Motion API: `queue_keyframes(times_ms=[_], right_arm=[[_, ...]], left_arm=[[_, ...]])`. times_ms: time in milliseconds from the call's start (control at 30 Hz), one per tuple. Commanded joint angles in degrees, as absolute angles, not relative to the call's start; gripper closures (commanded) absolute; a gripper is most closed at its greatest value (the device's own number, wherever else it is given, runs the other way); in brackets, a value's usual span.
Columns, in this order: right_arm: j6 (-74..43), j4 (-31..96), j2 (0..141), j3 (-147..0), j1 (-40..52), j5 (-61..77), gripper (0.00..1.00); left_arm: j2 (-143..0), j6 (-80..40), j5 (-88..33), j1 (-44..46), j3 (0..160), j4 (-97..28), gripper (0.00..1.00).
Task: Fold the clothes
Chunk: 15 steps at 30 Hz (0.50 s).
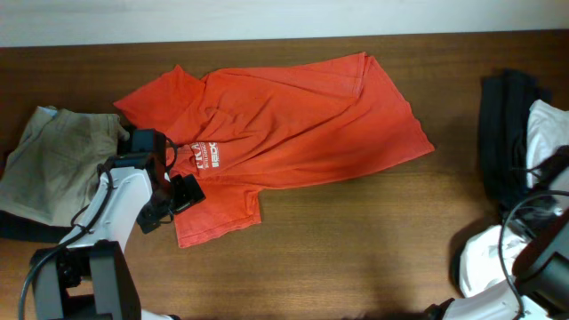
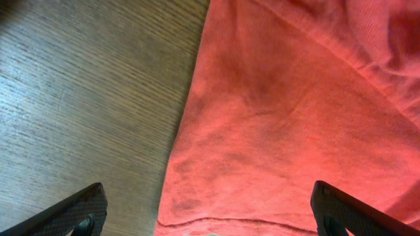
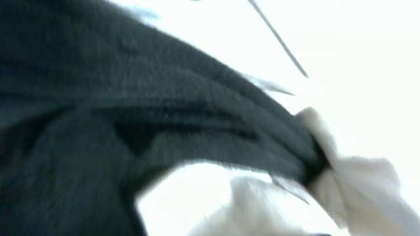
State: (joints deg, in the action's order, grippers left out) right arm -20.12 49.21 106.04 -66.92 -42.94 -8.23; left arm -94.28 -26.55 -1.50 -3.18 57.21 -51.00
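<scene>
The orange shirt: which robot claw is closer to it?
Left. The left claw is open right above the orange shirt's bottom corner. The right arm is far off at the table's right end, by the black clothes.

Open table [image 1: 356, 258] before T-shirt [image 1: 293, 124]; khaki garment [image 1: 53, 160] crowds left.

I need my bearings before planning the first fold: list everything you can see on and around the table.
T-shirt: one, orange-red with white lettering, spread wrinkled across the table's middle
khaki garment: one, beige, bunched at the left edge
black garment: one, black, heaped at the right edge
white garment: one, white, beside the black garment, far right
table: one, brown wood, under everything
left gripper: one, black, open, over the T-shirt's lower-left edge
right arm: one, white and black, lower right corner; gripper state unclear
</scene>
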Motion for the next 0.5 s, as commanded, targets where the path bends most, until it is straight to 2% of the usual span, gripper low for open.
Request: queue_keyframes(times_ms=[0,67,133,233,333,433,467], right_arm=[[-9.1,50.83,106.1,-74.98,-45.28,13.3,0.39],[1.93,54.94,106.1,-77.34,-41.58,29.98,0.29],[5.61,57.56,106.13,-77.43,-36.34,31.92,0.21],[5.54,57.45,106.13,-77.43,-28.25,27.66,0.17],[-1.15,57.49,106.13,-77.36,-24.1,12.67,0.15],[-0.86,57.06,106.15,-77.17,-24.01,12.01,0.09],[-0.12,57.56,106.13,-77.14,-24.01,12.64,0.12]], left_arm=[[-94.61,-25.58,-1.3,-3.05,57.06,-51.03,0.01],[-94.61,-25.58,-1.21,-3.05,57.08,-50.57,0.01],[-94.61,-25.58,-1.02,-3.05,57.08,-48.21,0.01],[-94.83,-21.91,1.74,-3.05,57.06,-39.42,0.01],[-97.76,-19.14,1.98,-3.05,57.04,-39.99,0.02],[-101.01,-19.16,1.98,-3.05,57.04,-40.14,0.02],[-101.91,-19.16,1.98,-3.05,57.04,-40.14,0.02]])
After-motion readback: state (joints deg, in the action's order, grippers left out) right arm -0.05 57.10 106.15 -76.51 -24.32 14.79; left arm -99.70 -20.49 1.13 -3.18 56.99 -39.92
